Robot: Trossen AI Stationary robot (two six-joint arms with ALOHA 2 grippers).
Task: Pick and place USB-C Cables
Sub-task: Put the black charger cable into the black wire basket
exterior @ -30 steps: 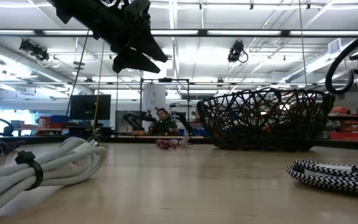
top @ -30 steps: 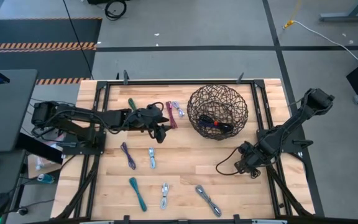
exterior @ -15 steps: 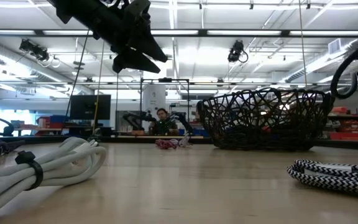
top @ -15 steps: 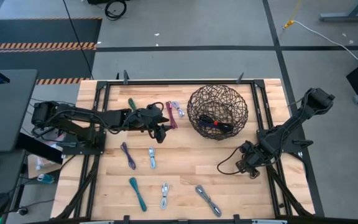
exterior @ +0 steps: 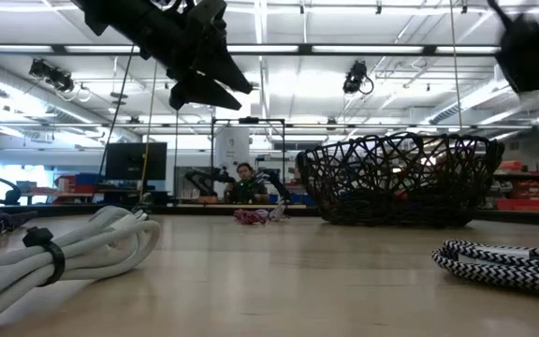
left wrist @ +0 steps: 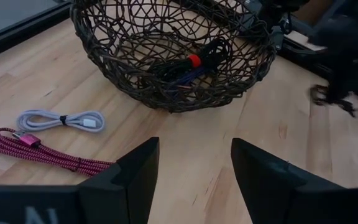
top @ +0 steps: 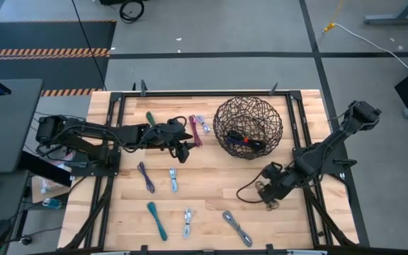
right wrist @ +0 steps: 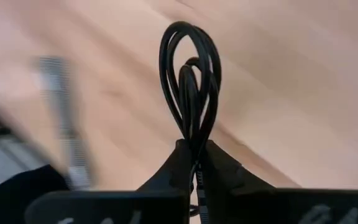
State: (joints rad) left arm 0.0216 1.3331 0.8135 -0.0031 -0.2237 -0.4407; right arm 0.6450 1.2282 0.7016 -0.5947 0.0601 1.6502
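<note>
Right gripper (right wrist: 194,163): you had it pinched on the black cable (right wrist: 189,81), low over the table's right side, below the basket (top: 248,127).
Left gripper (left wrist: 191,168): half open, empty, hovering left of the basket.
Advice: you needed a clean lift above the rim before release.
Remaining cables: scattered mid-table.
Writing: none readable.

Appearing to be a robotics lab or industrial workshop hall. Showing an open ceiling (exterior: 279,56) with exposed beams and long strip lights, cameras hanging from it. Standing on grey concrete floor (top: 211,28), hazard-striped tape (top: 44,52) running beside a dark mat. Holding a wooden bench table (top: 204,191) inside a black metal frame. Seating a person (exterior: 243,185) at a distant bench with further robot arms, shelving and a dark monitor (exterior: 136,159) around.
</note>
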